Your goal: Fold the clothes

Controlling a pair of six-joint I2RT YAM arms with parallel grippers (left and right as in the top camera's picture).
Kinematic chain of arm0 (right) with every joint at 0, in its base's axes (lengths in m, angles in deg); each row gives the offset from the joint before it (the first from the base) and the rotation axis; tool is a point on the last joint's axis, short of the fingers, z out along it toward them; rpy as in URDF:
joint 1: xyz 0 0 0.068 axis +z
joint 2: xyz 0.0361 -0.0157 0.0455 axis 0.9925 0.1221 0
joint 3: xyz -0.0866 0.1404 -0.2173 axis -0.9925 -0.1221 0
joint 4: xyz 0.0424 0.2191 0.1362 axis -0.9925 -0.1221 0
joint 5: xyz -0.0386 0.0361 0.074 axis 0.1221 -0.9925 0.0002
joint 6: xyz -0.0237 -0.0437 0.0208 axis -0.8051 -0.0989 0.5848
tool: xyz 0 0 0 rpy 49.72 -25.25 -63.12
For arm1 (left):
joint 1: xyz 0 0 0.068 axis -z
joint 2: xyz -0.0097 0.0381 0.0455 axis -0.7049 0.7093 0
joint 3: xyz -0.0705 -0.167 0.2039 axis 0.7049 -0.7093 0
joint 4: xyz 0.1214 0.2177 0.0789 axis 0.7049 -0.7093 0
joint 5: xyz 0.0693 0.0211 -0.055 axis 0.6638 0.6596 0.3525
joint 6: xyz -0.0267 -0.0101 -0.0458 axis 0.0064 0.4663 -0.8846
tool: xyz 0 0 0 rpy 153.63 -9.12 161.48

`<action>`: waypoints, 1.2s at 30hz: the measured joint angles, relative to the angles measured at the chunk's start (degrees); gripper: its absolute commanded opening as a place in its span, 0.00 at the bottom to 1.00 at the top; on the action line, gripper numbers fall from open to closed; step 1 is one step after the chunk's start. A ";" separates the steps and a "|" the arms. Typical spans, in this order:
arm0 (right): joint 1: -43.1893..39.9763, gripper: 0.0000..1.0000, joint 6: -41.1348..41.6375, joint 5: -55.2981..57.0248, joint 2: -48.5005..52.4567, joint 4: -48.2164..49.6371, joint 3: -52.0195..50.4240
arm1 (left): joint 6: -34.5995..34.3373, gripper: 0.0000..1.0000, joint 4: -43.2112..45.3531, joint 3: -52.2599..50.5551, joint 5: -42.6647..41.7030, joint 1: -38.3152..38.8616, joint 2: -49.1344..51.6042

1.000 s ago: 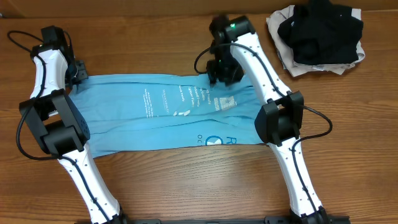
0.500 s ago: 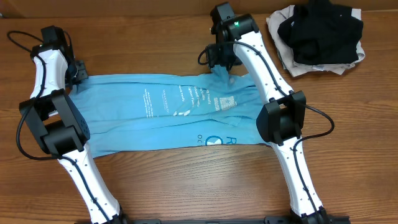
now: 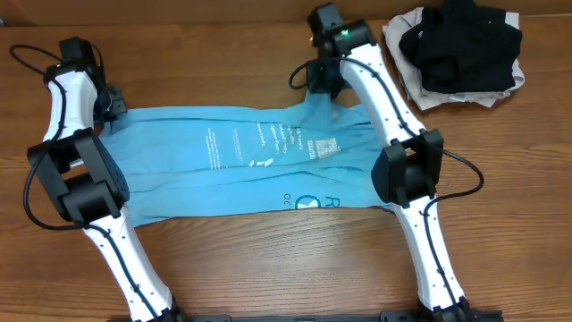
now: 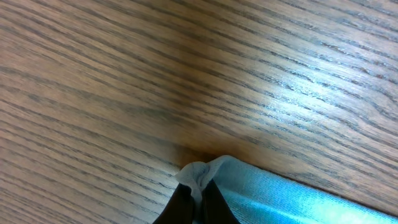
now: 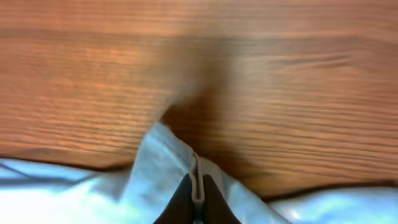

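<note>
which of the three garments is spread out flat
The light blue T-shirt: it lies stretched out flat. The black garment and the cream garment under it lie bunched in a pile.

Sky-blue T-shirt [image 3: 179,170] with white lettering [image 3: 237,148], black garment [image 3: 460,45], cream garment [image 3: 404,80], brown wood-grain table [image 3: 268,259]

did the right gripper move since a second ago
Yes: the right gripper moved toward the far edge of the table, away from the lettering on the shirt.
</note>
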 measured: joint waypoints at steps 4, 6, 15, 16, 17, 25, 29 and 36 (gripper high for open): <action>-2.21 0.04 1.18 0.02 -0.31 -4.07 7.56 | -0.98 0.04 -1.64 0.59 -0.02 -0.07 0.00; -3.50 0.04 1.64 0.00 -0.98 -5.60 10.64 | -1.51 0.04 -3.87 1.27 -0.04 -0.17 0.04; -6.88 0.04 2.54 -0.50 -5.70 -9.49 14.25 | -1.86 0.04 -14.01 12.90 -0.92 -0.22 0.87; -6.91 0.04 2.49 -0.55 -5.84 -9.92 14.25 | -1.86 0.04 -15.02 14.53 -0.90 -0.22 0.87; -6.91 0.04 2.54 -0.59 -5.88 -10.45 14.25 | -1.86 0.04 -16.13 16.11 -0.90 -0.22 0.87; -6.97 0.04 3.06 -0.72 -6.73 -16.15 14.25 | -1.86 0.04 -25.03 26.67 -0.87 -0.22 0.87; -6.97 0.04 3.45 -1.55 -8.74 -16.15 14.25 | -1.84 0.04 -28.44 30.23 -0.42 -0.22 0.87; -6.99 0.04 4.00 -3.43 -13.64 -16.11 13.07 | -1.86 0.04 -33.09 31.67 0.83 -0.22 0.87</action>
